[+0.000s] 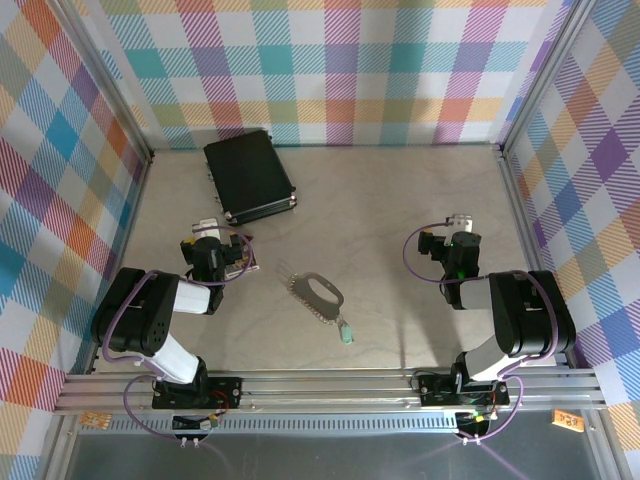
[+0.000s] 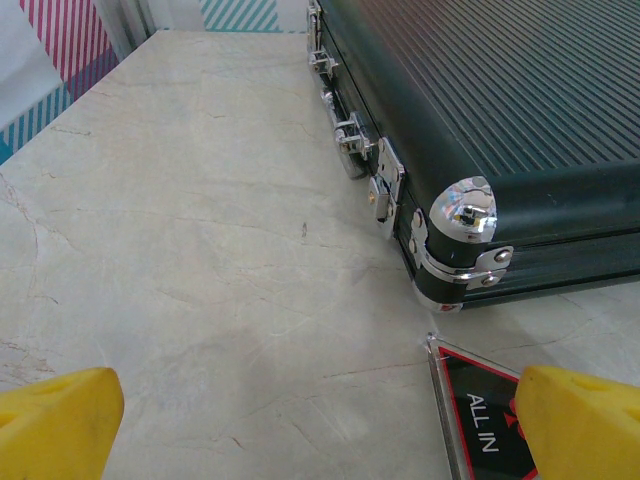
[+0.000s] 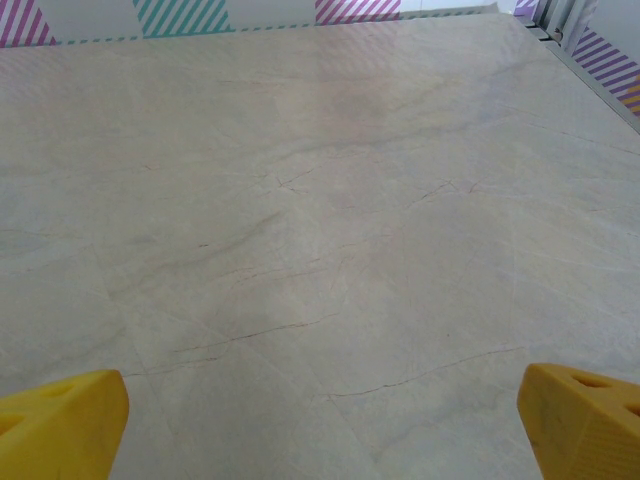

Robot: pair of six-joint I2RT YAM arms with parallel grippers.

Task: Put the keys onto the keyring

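A flat silver oval keyring [image 1: 318,294] lies on the marble table between the two arms. A small key with a teal-green head [image 1: 346,333] lies just off its near right end, touching or nearly so. My left gripper [image 1: 207,230] rests to the left of the keyring and apart from it; in its wrist view the yellow fingertips [image 2: 60,425] stand wide apart over bare table, so my left gripper [image 2: 320,425] is open. To the right of the keyring my right gripper [image 1: 459,222] is open too, its fingertips [image 3: 575,420] spread with nothing between them at the right gripper [image 3: 320,425].
A black ribbed case [image 1: 248,176] with chrome corners and latches [image 2: 465,215] lies at the back left, just ahead of my left gripper. A clear plaque with a black and red "ALL IN" face [image 2: 480,420] sits by the left gripper's right finger. Plaid walls enclose the table.
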